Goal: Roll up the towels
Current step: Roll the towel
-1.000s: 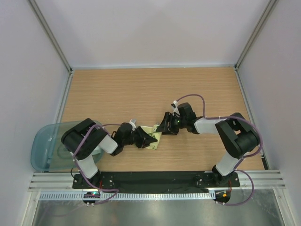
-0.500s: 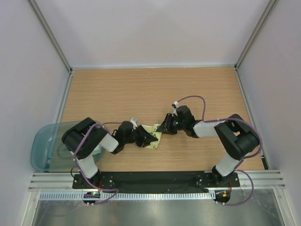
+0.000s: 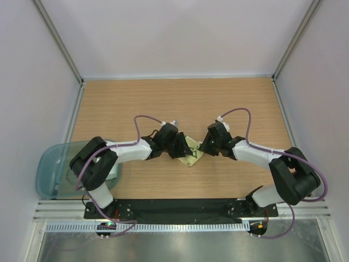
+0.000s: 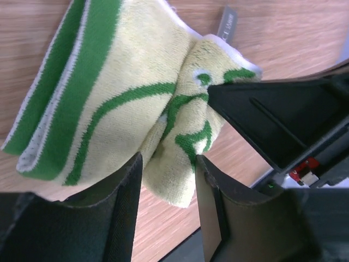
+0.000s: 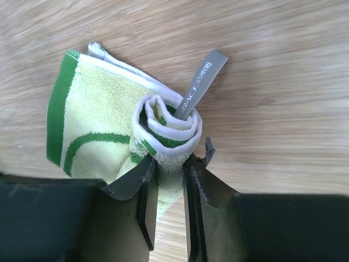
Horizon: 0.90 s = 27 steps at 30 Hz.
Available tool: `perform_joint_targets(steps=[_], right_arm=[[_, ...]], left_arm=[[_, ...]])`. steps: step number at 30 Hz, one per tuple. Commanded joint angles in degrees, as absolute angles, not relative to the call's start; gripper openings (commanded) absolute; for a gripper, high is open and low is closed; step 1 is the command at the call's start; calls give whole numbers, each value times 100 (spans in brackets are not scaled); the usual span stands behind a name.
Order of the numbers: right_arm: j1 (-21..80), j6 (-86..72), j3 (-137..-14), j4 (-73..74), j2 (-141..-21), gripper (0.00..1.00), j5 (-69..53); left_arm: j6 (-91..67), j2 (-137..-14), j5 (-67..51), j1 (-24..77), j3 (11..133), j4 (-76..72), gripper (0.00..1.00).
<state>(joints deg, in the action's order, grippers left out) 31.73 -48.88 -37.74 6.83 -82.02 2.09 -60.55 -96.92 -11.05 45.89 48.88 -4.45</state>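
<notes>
The green-and-cream towel (image 3: 192, 153) lies partly rolled on the wooden table between both grippers. My left gripper (image 3: 181, 149) is opening around its loose lower fold from the left; in the left wrist view the cloth (image 4: 125, 98) fills the gap between the jaws (image 4: 166, 169). My right gripper (image 3: 205, 147) pinches the rolled end from the right; in the right wrist view the spiral roll (image 5: 166, 123) sits just above the jaws (image 5: 170, 174), which are shut on it. A grey label (image 5: 202, 82) sticks out of the roll. The pale mint-blue towel is not visible.
A translucent teal-grey bin (image 3: 49, 172) sits at the table's left front edge, partly behind the left arm's base. Side walls and metal posts border the table. Bare wood (image 3: 180, 103) stretches behind the grippers.
Both grippers and the towel have shifted right and slightly away from the bases. The left arm has stretched out; the right arm has drawn back to the right.
</notes>
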Motion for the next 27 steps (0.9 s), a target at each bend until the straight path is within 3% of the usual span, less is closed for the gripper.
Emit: perform_joint_targets(steps=[1, 14, 27], right_arm=[[3147, -4957, -4016, 1687, -8147, 12, 932], [3146, -4887, -4649, 2215, -8420, 12, 721], [3146, -4869, -4684, 2206, -8455, 12, 528]], left_arm=[[-4914, -9729, 182, 5017, 5509, 1141, 45], [-3464, -9536, 2037, 6687, 6372, 1635, 48], [-2857, -10203, 2830, 7251, 7171, 1775, 48]])
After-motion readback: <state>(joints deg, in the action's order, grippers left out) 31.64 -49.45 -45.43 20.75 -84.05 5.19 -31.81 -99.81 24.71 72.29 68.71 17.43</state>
